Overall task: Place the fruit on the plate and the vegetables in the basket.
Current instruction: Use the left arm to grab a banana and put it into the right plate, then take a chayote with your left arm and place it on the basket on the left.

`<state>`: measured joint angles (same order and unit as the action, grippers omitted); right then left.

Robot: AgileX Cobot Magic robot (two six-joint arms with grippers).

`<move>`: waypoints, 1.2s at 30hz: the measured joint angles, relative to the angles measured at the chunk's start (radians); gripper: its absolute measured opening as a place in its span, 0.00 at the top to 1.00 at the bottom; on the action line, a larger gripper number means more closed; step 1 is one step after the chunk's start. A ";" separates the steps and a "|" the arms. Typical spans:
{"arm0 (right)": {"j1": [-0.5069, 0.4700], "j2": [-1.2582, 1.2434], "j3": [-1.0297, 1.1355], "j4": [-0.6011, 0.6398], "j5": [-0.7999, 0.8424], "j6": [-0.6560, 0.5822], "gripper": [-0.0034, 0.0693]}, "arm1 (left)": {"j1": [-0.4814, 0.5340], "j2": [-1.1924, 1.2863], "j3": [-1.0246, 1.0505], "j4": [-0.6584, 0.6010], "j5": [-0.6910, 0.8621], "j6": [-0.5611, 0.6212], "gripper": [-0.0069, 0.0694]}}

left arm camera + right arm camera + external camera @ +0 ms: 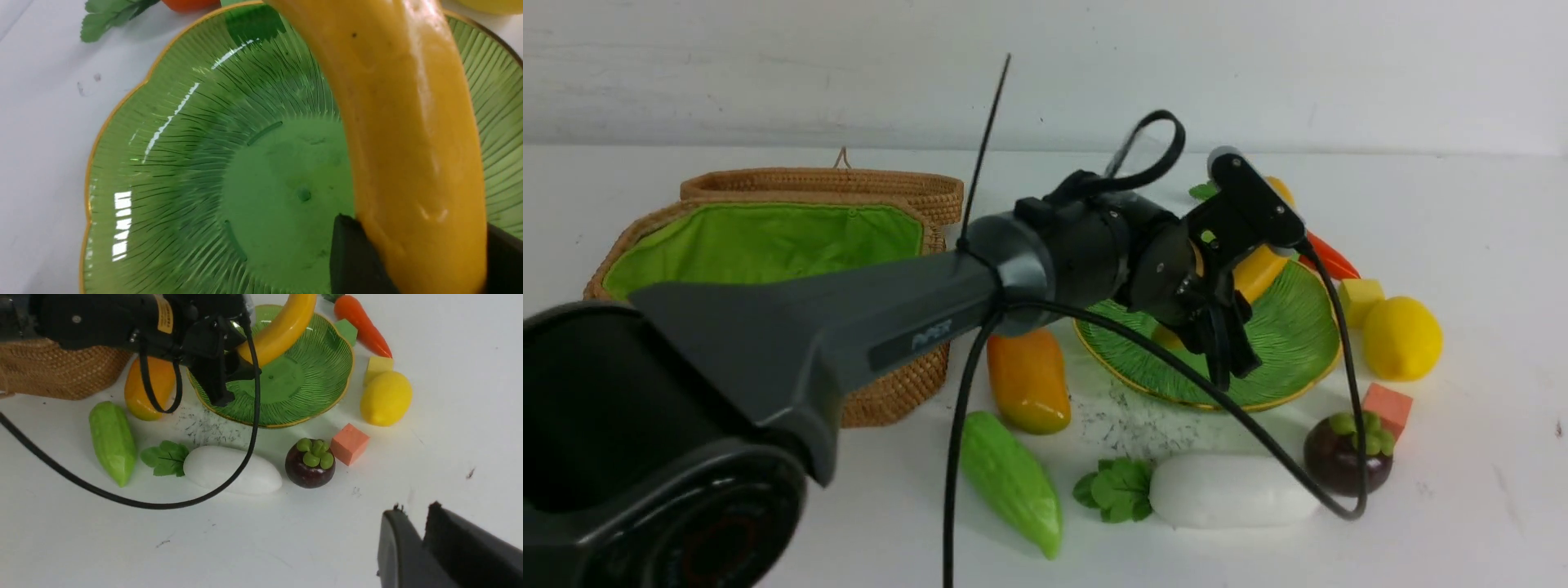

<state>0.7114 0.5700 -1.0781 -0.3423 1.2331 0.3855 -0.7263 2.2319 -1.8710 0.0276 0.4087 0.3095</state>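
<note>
My left gripper [1223, 339] is shut on the yellow banana [1258, 273], held just above the green ribbed plate [1290, 351]. Up close, both dark fingers [355, 253] press the banana [408, 143] over the plate's bare middle [184, 163]. On the table lie the mango [1029, 380], lemon [1401, 339], mangosteen [1343, 457], green gourd [1013, 482], white radish [1229, 490] and carrot [1331, 257]. The open basket [890, 392] stands at the left, with nothing visible on its green lining. My right gripper [414, 516] hovers part open and empty over bare table near the mangosteen [309, 463].
A yellow cube [1360, 298] and a salmon cube [1387, 408] sit by the lemon and mangosteen. A green cube [346, 330] lies between plate and carrot. The left arm's black cable [1258, 433] loops down over the radish. The basket lid [833, 184] stands behind the basket.
</note>
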 joint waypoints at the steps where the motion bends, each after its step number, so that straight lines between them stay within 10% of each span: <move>1: 0.000 0.000 0.000 0.000 0.003 0.000 0.80 | 0.000 0.012 -0.006 0.001 0.000 0.000 0.47; 9: 0.000 0.000 0.000 0.000 0.011 -0.012 0.79 | 0.000 0.031 -0.015 0.002 0.019 -0.032 0.16; 14: 0.000 0.000 0.000 0.000 0.011 -0.016 0.79 | -0.003 -0.029 -0.015 0.002 0.125 -0.082 0.16; 22: 0.000 0.000 0.000 0.032 0.015 -0.024 0.79 | -0.028 -0.369 -0.018 -0.021 0.573 -0.368 0.90; 29: 0.000 0.000 0.000 0.073 0.018 -0.061 0.78 | -0.028 -0.528 0.034 -0.028 0.817 -0.486 0.93; 36: 0.000 0.000 0.000 0.083 0.018 -0.065 0.77 | -0.028 -0.613 0.422 -0.028 0.718 -0.674 0.93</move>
<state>0.7114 0.5700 -1.0781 -0.2589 1.2511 0.3206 -0.7542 1.6189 -1.4493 0.0000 1.1272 -0.3643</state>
